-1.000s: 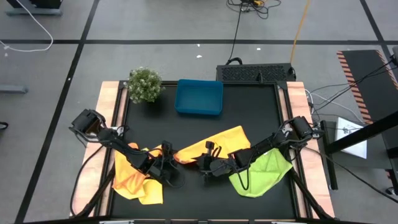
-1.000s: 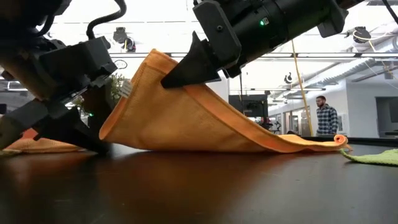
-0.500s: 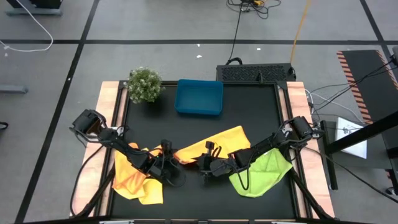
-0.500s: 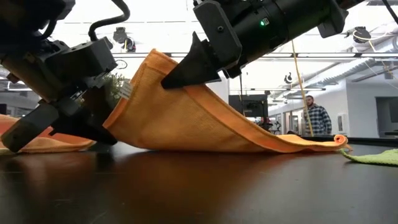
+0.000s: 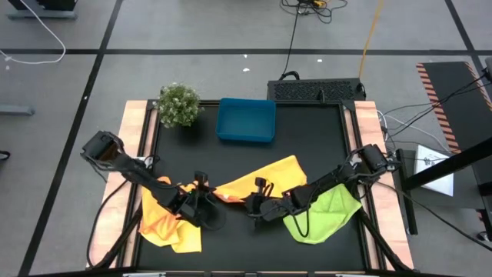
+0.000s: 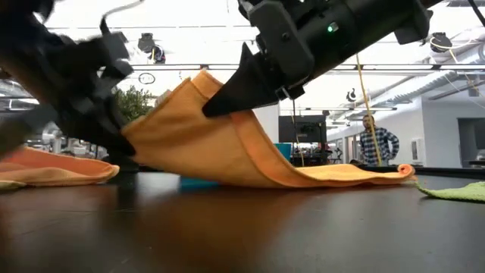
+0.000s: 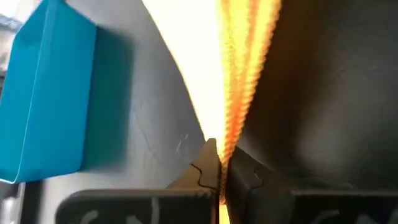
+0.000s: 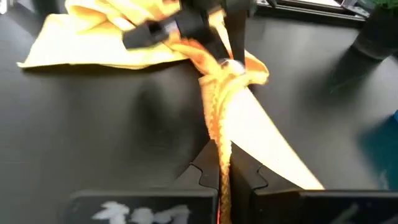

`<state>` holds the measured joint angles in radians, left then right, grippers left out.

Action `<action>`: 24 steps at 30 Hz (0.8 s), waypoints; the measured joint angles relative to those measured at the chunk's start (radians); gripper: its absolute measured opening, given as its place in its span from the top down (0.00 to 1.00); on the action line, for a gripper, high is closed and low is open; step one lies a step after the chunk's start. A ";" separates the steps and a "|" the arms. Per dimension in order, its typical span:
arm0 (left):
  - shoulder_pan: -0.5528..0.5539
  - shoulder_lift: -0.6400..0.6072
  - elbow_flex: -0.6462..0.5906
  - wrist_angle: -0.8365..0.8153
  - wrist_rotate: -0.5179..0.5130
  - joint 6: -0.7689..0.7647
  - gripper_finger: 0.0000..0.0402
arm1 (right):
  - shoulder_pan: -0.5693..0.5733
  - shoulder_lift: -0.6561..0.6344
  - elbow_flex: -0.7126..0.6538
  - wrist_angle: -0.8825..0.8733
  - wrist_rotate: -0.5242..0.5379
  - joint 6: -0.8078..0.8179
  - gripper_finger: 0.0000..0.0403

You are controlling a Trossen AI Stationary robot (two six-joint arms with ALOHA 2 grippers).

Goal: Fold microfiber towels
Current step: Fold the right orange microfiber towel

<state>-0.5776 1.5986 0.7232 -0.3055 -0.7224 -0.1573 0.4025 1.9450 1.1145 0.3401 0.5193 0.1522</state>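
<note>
Both pincers clamp orange towel; blue tray holds nothing.

You will find no readable text, label, brand, number or sign in these views except the white markings on the grippers. The towels, the tray and the table surface carry no legible marking. The white sheet lying on the floor beside the table shows dark print, but it is too small for you to make out.
</note>
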 joint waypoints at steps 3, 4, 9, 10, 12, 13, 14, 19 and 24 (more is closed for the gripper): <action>-0.041 -0.069 0.000 -0.031 0.033 -0.032 0.99 | 0.020 0.000 0.000 0.018 0.000 0.018 1.00; -0.056 -0.095 0.000 -0.033 0.039 -0.045 0.99 | 0.028 0.001 0.000 0.028 0.000 0.020 1.00; -0.142 -0.165 0.000 0.023 0.084 -0.127 0.99 | 0.068 0.002 0.000 0.056 -0.070 0.020 1.00; -0.158 -0.167 0.000 0.060 0.101 -0.132 0.99 | 0.076 0.002 0.000 0.056 -0.086 0.020 1.00; -0.190 -0.160 0.000 0.155 0.135 -0.131 0.99 | 0.092 0.002 0.000 0.054 -0.133 0.012 1.00; -0.202 -0.150 0.005 0.205 0.155 -0.119 1.00 | 0.100 0.002 0.000 0.054 -0.165 0.010 1.00; -0.210 -0.131 0.018 0.236 0.170 -0.103 1.00 | 0.109 0.002 0.001 0.052 -0.197 0.009 1.00; -0.242 -0.011 0.141 0.240 0.191 -0.051 1.00 | 0.161 0.002 0.001 0.023 -0.289 -0.004 1.00; -0.226 0.141 0.317 0.125 0.237 0.026 1.00 | 0.237 -0.002 0.001 -0.010 -0.219 -0.011 1.00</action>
<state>-0.8031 1.7393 1.0401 -0.1806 -0.4851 -0.1315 0.6394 1.9434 1.1152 0.3296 0.3002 0.1410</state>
